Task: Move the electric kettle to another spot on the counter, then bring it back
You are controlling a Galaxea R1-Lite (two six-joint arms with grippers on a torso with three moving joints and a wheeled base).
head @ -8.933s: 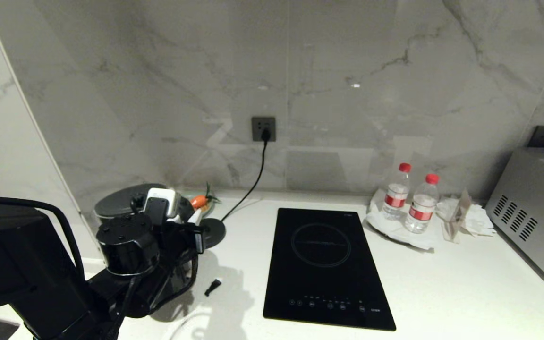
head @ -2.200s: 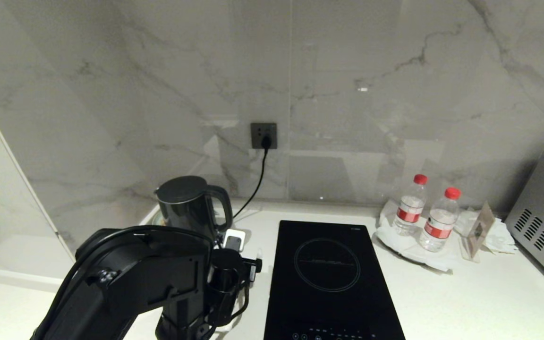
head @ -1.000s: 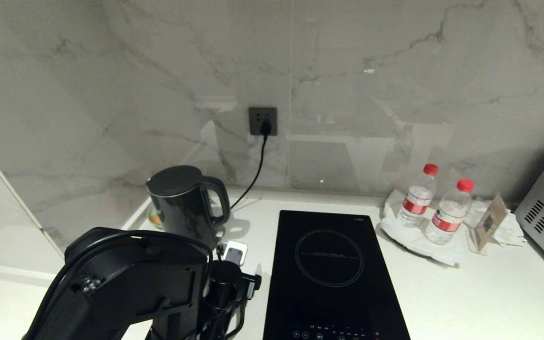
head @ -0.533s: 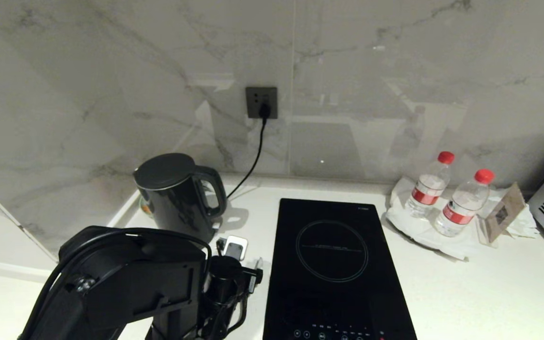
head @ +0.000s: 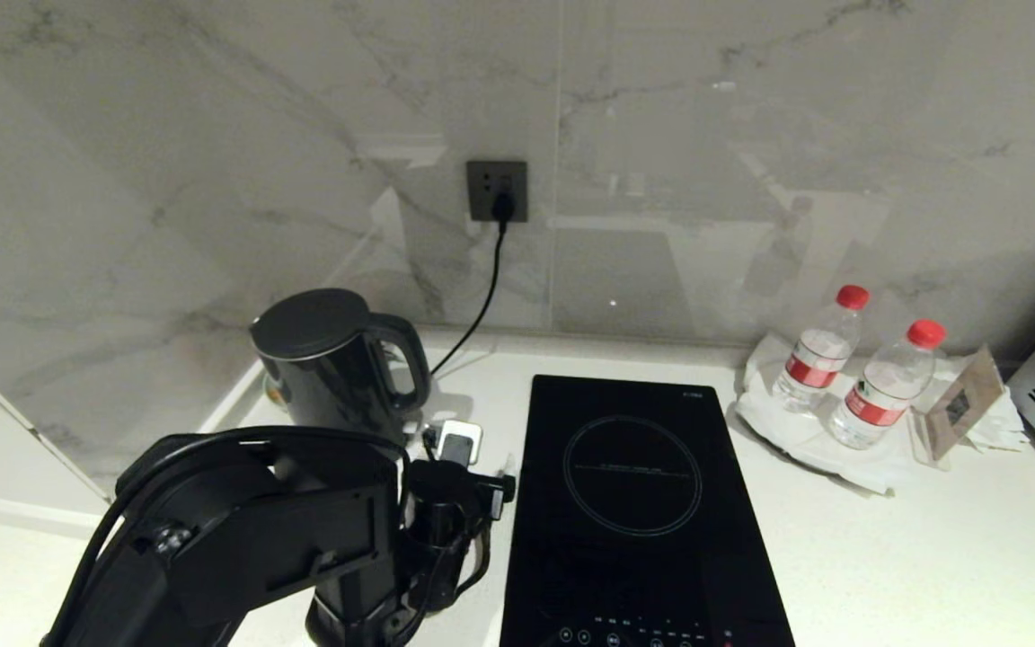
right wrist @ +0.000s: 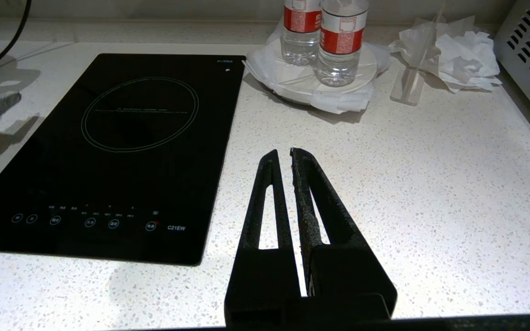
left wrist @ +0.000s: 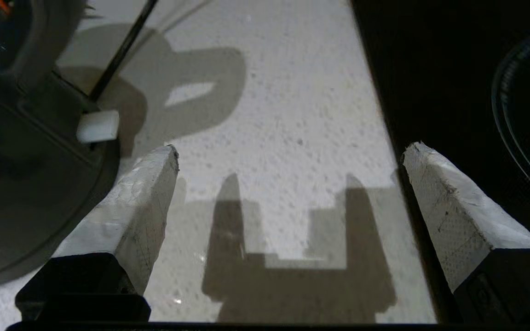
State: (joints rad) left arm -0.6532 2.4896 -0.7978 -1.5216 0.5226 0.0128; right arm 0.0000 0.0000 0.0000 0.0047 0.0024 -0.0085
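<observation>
Nearest, right gripper [right wrist: 285, 154] parked high over counter [right wrist: 430, 193], right of hob [right wrist: 118, 151], jaws pressed together, empty. Left gripper [left wrist: 288, 156] just left of hob, over bare counter, jaws spread wide, holding nothing; one fingertip [left wrist: 154, 170] close beside kettle base. Farther back, kettle [head: 333, 364] upright on counter at hob's far left corner, handle toward hob. Beyond, cord running up to wall socket [head: 497, 190]. Two bottles [head: 818, 350] off hob's far right corner
</observation>
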